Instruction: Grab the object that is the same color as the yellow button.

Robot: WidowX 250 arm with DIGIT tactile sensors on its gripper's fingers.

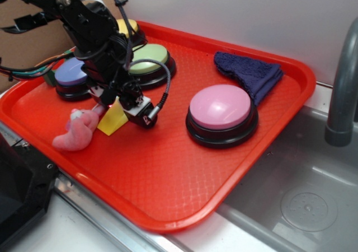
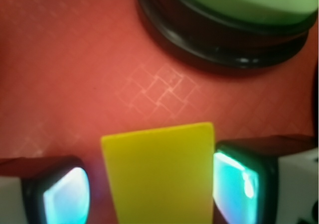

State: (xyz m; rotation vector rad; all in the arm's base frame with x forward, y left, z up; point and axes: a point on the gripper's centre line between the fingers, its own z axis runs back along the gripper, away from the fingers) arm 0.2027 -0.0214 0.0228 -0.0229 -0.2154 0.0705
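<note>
From my remote seat I see a red tray [image 1: 168,196] with a faint diamond-textured floor, sitting on a metal counter beside a steel sink [image 1: 302,196]; a grey faucet pipe [image 1: 342,95] rises at the right edge and a plain pale wall [image 1: 240,11] closes the back. Brown cardboard [image 1: 33,45] shows behind the arm at the upper left.

On the tray I count four dome buttons on black bases: the yellow button [image 1: 130,28] at the far back, mostly hidden by the arm, a green-topped button [image 1: 150,61] just in front of it, a purple-topped one [image 1: 72,75] to the left, and a pink-topped one [image 1: 221,112] standing alone toward the right. A dark blue cloth [image 1: 249,73] lies crumpled near the tray's back right corner. A pink plush toy [image 1: 78,131] lies at the tray's near left edge.

The yellow wedge [image 1: 112,120] rests on the tray floor just beside the plush toy. I have the gripper [image 1: 114,103] lowered right over it. In the wrist view the wedge [image 2: 159,176] sits between the two fingers [image 2: 239,184]: the right pad is touching or nearly touching its edge, while a narrow strip of tray shows between it and the left pad. So the jaws stand almost fully open around the block, and they are not squeezing it. The green button's base [image 2: 224,45] fills the top of that view
</note>
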